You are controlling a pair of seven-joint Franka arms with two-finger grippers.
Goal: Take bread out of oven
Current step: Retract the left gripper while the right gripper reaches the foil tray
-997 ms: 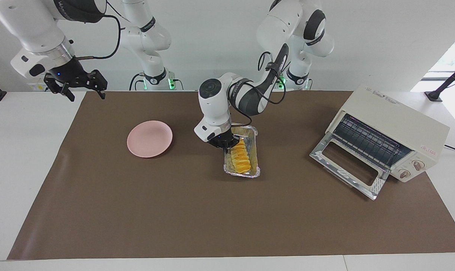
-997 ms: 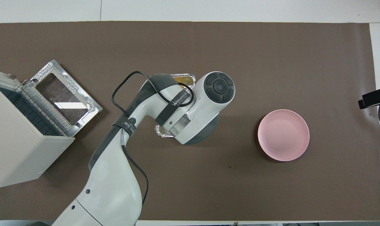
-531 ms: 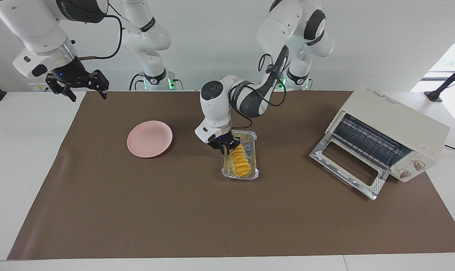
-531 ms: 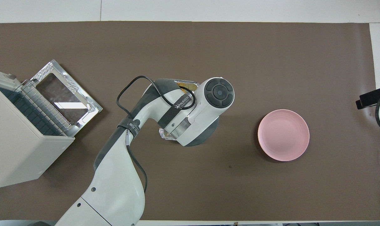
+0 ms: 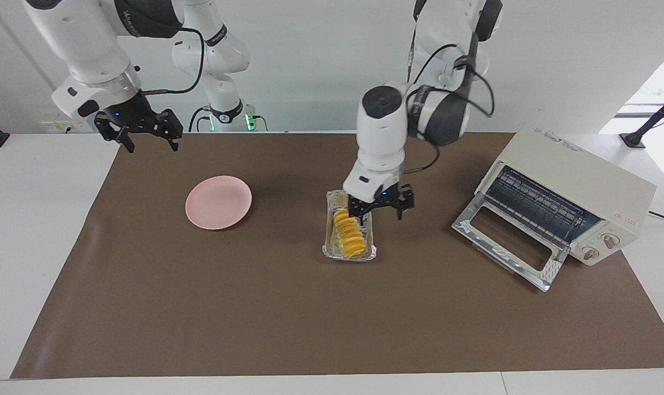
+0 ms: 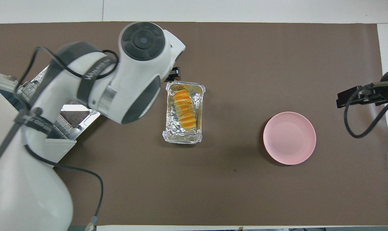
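So the bread (image 5: 347,233) is sitting in the foil tray (image 5: 326,241) mid-mat, between the pink plate (image 5: 218,202) and the toaster oven (image 5: 573,186), whose door hangs open. Left gripper (image 5: 381,207) hangs over the tray's oven-side edge, jaws spread, holding nothing. Right gripper (image 5: 141,131) is up over the mat's plate-side edge, jaws spread too.

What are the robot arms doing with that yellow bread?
The bread is out of the oven, lying in a foil tray in the middle of the table. The oven's door hangs open. The left gripper is open, up over the tray's edge, holding nothing. The right gripper is moving, open, in the air near the pink plate.
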